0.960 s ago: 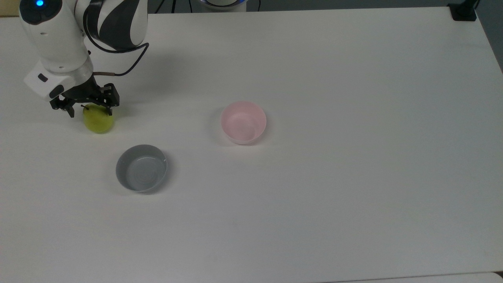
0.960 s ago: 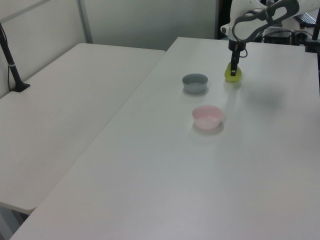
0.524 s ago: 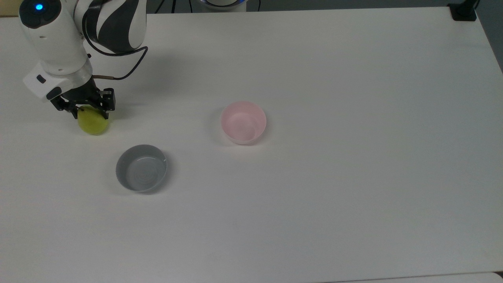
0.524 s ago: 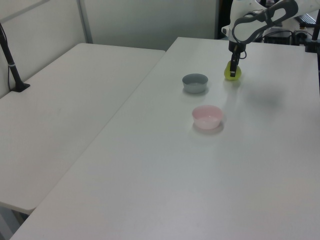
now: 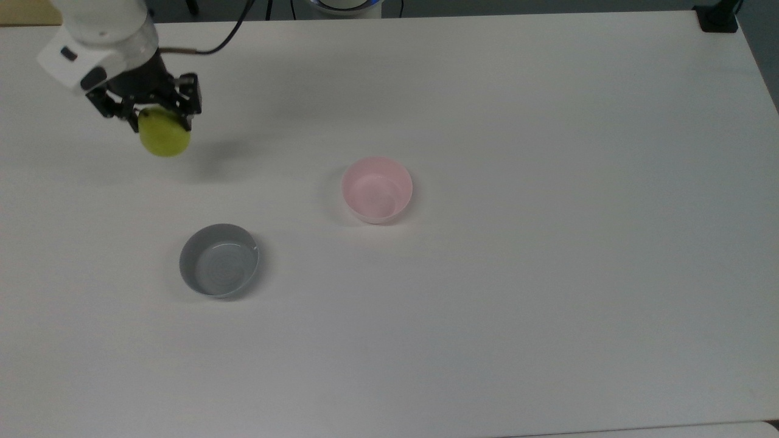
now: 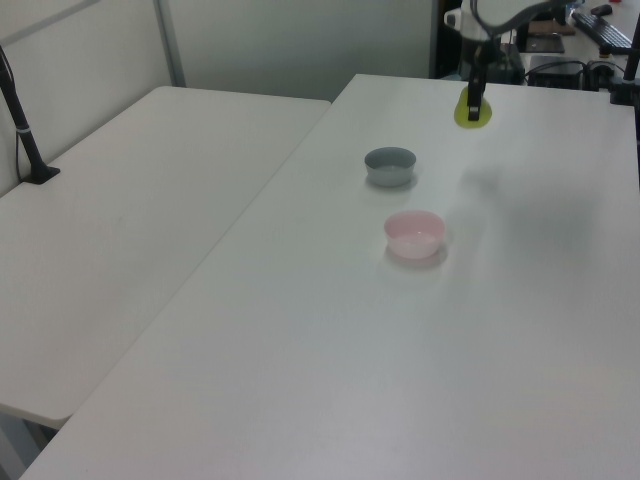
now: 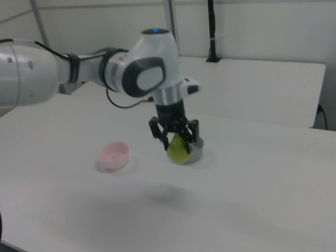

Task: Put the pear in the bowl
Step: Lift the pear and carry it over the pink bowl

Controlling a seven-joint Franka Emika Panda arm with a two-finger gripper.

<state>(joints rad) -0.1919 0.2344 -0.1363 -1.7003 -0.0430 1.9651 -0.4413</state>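
The yellow-green pear (image 5: 164, 139) (image 6: 471, 110) (image 7: 178, 149) hangs in the air, lifted off the white table, with my gripper (image 5: 157, 121) (image 7: 176, 140) shut on its top. It casts a faint shadow on the table below. The pale pink bowl (image 5: 377, 189) (image 6: 414, 233) (image 7: 114, 156) stands empty near the table's middle, well off to the top view's right of the pear and a little lower in the frame.
A grey round bowl (image 5: 219, 260) (image 6: 390, 165) stands empty below the pear in the top view; in the right view its rim (image 7: 197, 152) shows behind the pear. A second white table (image 6: 130, 190) adjoins on the left view's left.
The gripper has risen with the pear in it, lifting it off the table; in the top view it moved up and slightly right.
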